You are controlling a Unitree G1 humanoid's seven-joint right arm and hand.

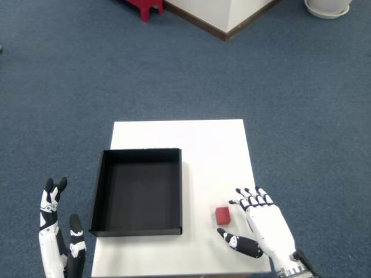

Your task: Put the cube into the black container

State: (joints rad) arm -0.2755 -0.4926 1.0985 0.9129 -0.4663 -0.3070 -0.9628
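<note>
A small red cube [222,215] lies on the white table [197,139], just right of the black container [138,191]. The container is an open, shallow square tray with nothing inside it. My right hand [262,226] hovers at the table's near right corner, a short gap to the right of the cube. Its fingers [250,198] are spread and its thumb [236,243] points left below the cube. It holds nothing and does not touch the cube.
My left hand [56,237] is raised off the table's left edge, fingers up. Blue carpet surrounds the small table. A red stool [144,7], a white wall base [220,14] and a white pot [327,7] stand far off at the top.
</note>
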